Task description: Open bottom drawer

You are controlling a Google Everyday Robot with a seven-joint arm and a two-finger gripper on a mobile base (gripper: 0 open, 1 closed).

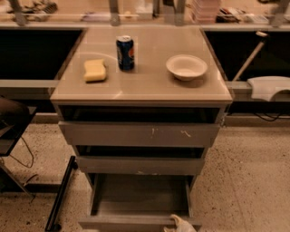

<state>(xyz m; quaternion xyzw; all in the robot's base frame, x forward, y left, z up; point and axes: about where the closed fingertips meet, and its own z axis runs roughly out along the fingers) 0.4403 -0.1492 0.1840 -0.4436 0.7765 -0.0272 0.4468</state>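
**Drawer may jam**

The bottom drawer [136, 197] is seen pulled out at the foot of the cabinet [145, 90]. The gripper [181, 224] is placed at its front edge, right of centre; it is slightly open. Skewing could be caused by off-centre pulling.

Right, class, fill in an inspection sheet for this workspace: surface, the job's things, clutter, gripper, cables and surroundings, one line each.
Surface: cabinet top, pale and flat, carrying three items.
Job's things: bottom drawer pulled out, nothing seen in its grey tray.
Clutter: yellow sponge, upright blue can and white bowl, all apart from each other on the top.
Gripper: gripper at the bottom drawer's front edge, right of centre, at the picture's lower edge.
Cables: thin dark cable over the floor at left; another cable at right.
Surroundings: speckled floor; black bar left of the cabinet; cluttered back shelf.
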